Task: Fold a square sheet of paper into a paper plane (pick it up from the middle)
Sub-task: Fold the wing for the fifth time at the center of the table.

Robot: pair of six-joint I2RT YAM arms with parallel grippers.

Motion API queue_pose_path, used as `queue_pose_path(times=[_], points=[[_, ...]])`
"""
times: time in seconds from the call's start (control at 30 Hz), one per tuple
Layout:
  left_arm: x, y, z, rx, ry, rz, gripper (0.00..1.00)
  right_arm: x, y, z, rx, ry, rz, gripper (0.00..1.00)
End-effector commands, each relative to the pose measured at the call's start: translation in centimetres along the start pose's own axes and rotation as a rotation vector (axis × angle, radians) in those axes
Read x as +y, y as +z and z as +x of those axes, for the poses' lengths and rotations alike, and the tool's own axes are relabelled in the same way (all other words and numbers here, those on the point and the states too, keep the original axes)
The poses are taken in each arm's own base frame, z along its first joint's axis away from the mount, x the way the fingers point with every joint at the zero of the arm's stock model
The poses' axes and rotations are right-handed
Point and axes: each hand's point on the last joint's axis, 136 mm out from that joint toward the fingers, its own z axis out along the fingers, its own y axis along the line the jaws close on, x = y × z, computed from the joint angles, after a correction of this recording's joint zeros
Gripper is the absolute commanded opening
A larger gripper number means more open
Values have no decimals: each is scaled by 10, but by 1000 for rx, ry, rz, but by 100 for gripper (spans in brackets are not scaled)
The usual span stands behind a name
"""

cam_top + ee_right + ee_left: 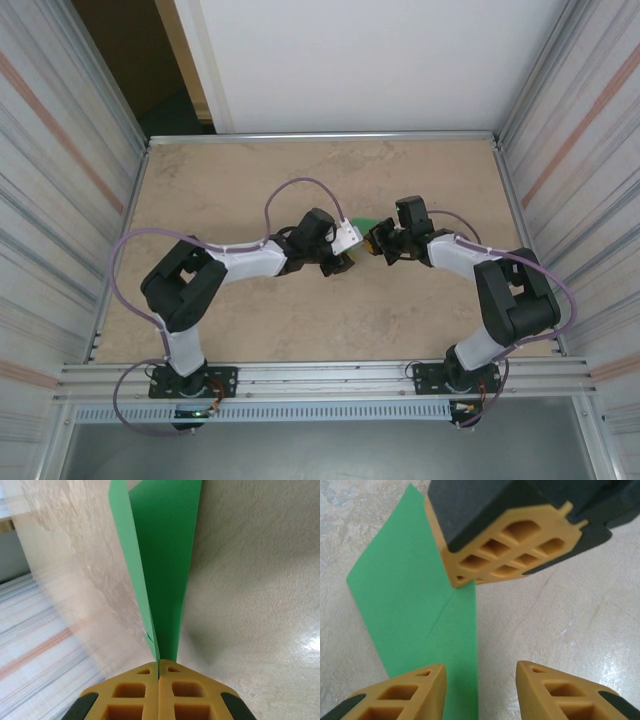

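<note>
**Item:** square sheet of paper, bright green, partly folded, two layers meeting at the grip.

**Location:** centre of the tabletop in the top view, with green showing just above the two end effectors, which face each other.

**Holder:** right end effector, clenched on the sheet's edge with its fingers pressed together. From the pinch, the sheet's long axis runs straight ahead, bottom centre to top of the right wrist frame.

**Free arm:** left end effector, released and grasping nothing. In its view the sheet fills the left half, running from top to bottom, with a crease slanting across it. One finger is over green and the other over bare tabletop, so the sheet's right edge lies between them.

**Judgement:** the left arm is nearer the sheet's free body. The next move depends on closing across that edge.
</note>
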Motion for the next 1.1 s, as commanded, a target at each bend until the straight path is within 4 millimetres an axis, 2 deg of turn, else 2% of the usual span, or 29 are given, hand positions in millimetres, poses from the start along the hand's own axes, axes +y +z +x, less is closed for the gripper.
queue_pose_path(times=[0.0, 0.23, 0.47, 0.63, 0.7, 0.8, 0.93, 1.07], points=[[3, 6, 6, 15, 33, -20, 41, 5, -1, 0, 14, 22, 10, 5], [4, 9, 12, 28, 29, -34, 37, 3, 1, 1, 25, 27, 16, 5], [5, 12, 16, 37, 25, -35, 25, 2, 2, 2, 36, 31, 22, 7], [4, 14, 20, 47, 20, -30, 19, 3, 2, 2, 40, 32, 21, 10], [4, 14, 20, 48, 18, -30, 17, 3, 2, 3, 45, 29, 22, 15], [3, 14, 20, 47, 15, -29, 14, 3, 1, 2, 43, 24, 29, 30], [2, 17, 21, 45, -2, -12, 9, 1, -4, -3, 18, 0, 45, 55], [-1, 19, 22, 50, -32, 19, 5, -4, -14, -16, -37, -55, 73, 65]])
